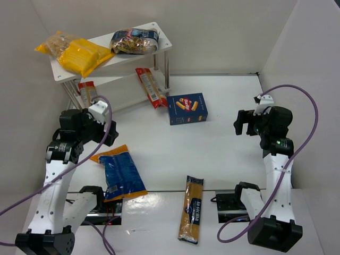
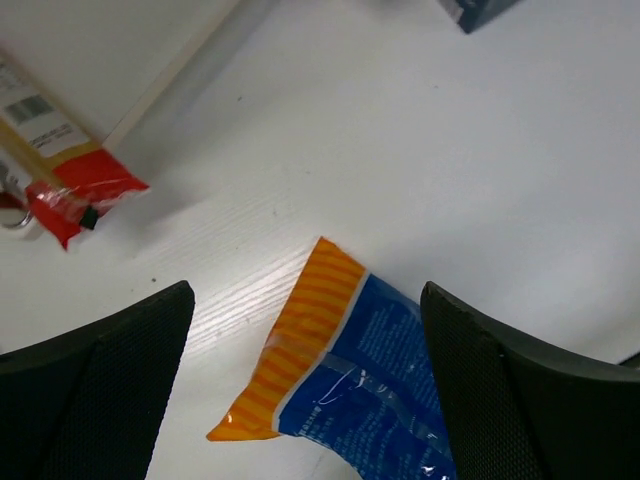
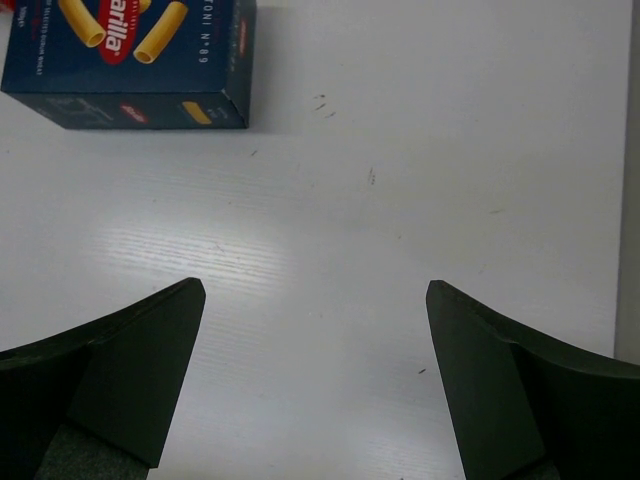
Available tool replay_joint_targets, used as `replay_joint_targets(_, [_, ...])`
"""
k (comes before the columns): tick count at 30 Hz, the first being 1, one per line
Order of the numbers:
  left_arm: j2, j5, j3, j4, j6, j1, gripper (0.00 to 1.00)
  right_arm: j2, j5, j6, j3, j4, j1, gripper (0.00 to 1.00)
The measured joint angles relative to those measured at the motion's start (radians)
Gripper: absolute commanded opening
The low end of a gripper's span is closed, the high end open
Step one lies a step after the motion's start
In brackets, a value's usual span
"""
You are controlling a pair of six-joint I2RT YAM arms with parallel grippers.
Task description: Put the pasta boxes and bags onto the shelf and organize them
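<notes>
The white shelf [image 1: 162, 40] stands at the back left. A yellow bag [image 1: 79, 54] and a dark clear bag [image 1: 134, 41] lie on its top board. Two red spaghetti packets [image 1: 150, 87] [image 1: 87, 92] rest on the lower board. The dark blue box [image 1: 187, 108] lies flat on the table; it also shows in the right wrist view [image 3: 125, 60]. A blue-orange bag [image 1: 119, 174] lies under my left gripper [image 1: 105, 137], which is open above its orange end [image 2: 300, 335]. A spaghetti packet [image 1: 192, 209] lies at the front. My right gripper [image 1: 243, 123] is open and empty over bare table [image 3: 315, 290].
White walls close the table on the left, back and right. The red end of one spaghetti packet [image 2: 75, 195] sticks out by the shelf's lower board in the left wrist view. Purple cables loop off both arms.
</notes>
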Motion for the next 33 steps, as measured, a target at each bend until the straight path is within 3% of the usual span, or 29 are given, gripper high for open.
replay_joint_targets(13, [0.055, -0.096, -0.019, 0.019, -0.041, 0.137, 0.99, 0.010, 0.089, 0.009, -0.024, 0.019, -0.004, 1.00])
replay_joint_targets(19, [0.046, -0.096, -0.019, 0.021, -0.042, 0.153, 0.99, -0.062, 0.092, 0.009, -0.037, 0.028, -0.057, 1.00])
replay_joint_targets(33, [0.058, -0.096, -0.019, 0.022, -0.041, 0.163, 0.99, -0.050, 0.076, 0.005, -0.038, 0.031, -0.059, 1.00])
